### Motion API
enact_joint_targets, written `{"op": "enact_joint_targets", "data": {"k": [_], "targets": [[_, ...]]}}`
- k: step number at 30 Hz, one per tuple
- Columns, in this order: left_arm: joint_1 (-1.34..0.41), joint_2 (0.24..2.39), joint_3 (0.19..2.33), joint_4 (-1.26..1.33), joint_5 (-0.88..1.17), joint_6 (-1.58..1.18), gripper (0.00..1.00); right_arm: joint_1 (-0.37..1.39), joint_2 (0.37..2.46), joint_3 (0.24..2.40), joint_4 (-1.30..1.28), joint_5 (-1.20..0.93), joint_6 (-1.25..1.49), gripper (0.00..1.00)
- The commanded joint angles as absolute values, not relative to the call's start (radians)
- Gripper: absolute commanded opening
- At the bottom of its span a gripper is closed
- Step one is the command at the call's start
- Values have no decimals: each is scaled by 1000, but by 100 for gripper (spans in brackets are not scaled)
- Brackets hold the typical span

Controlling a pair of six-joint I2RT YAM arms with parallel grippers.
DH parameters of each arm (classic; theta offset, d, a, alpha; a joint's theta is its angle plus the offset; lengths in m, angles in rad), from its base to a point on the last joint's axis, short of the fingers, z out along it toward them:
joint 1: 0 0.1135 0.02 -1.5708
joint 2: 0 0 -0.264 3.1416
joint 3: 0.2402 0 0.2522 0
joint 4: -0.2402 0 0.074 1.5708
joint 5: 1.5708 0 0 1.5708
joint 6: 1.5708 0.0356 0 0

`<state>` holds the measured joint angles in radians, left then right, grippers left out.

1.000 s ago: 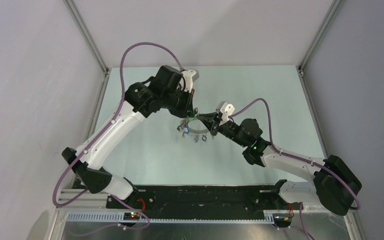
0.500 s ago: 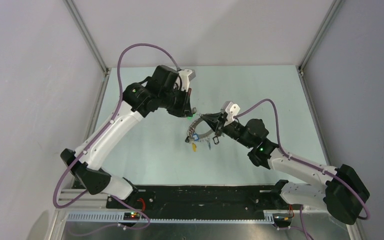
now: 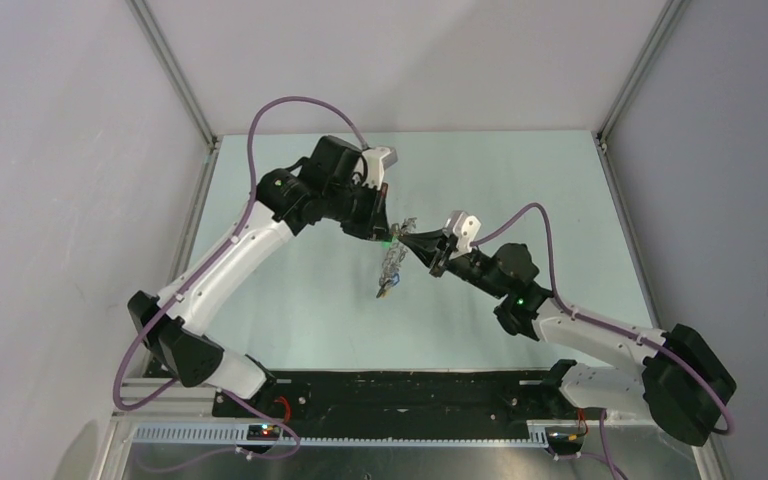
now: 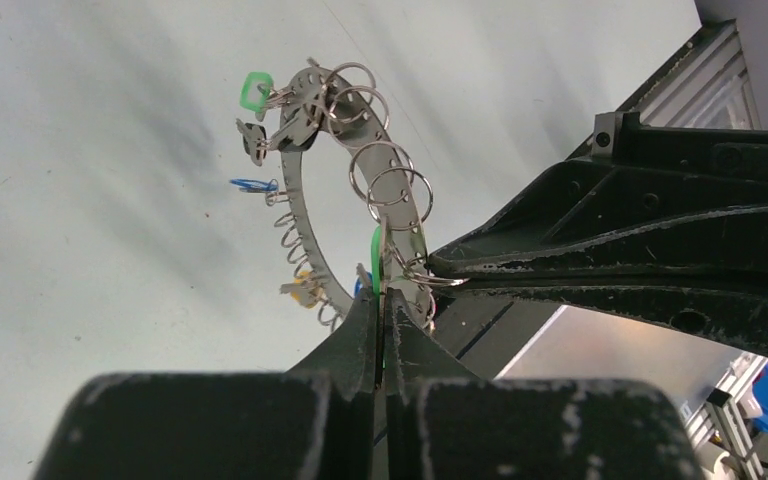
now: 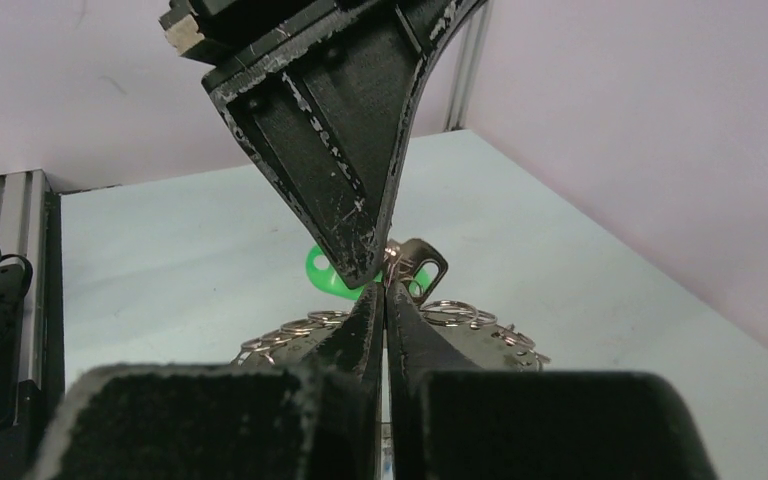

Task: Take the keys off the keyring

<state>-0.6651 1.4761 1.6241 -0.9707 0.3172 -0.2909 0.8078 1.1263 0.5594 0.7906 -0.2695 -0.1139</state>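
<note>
Left wrist camera, nearest first: the left gripper [image 4: 381, 300] is clenched, its two black fingers pressed flat together, with a green key [image 4: 376, 255] standing edge-on out of the pinch. Just beside it the right gripper [image 4: 437, 272] comes in from the right as a dark wedge. It is likewise clenched, on the near rim of the keyring [image 4: 303, 225], where thin wire split rings [image 4: 388, 180] crowd together (the pinch itself is half hidden among them). Beyond the two tips the keyring curves away as a flat perforated band, tilted up over the table [image 4: 90, 200]. The other keys [image 4: 256, 140] hang off its far arc: a green head at the top, a black one beneath it, a blue one lower down, and a yellowish one near the bottom of the curve.

The right wrist camera shows the same meeting from the other side. Its own fingers are closed in front, and the left claw's tip comes down from above to touch them. The green head sits right at that tip, and the band with its wire loops spreads to either side behind.

From the overhead camera, both arms reach inward from the near edge and meet over the middle of the table. The keyring hangs edge-on below the meeting point, with keys dangling at its lower end.
</note>
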Motion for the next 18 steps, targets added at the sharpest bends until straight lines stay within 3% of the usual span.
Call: {"op": "enact_joint_targets", "data": {"k": [1, 6, 12, 18], "targets": [[-663, 1491, 1599, -941, 376, -270, 0, 814, 1137, 570, 1021, -328, -149, 0], [-663, 1487, 1581, -925, 386, -270, 0, 795, 1157, 550, 1082, -331, -104, 0], [-652, 1454, 1530, -908, 286, -263, 0, 656, 1170, 397, 1467, -310, 185, 0], [-632, 1432, 1467, -856, 106, -271, 0, 600, 1083, 337, 1413, -254, 233, 0]]}}
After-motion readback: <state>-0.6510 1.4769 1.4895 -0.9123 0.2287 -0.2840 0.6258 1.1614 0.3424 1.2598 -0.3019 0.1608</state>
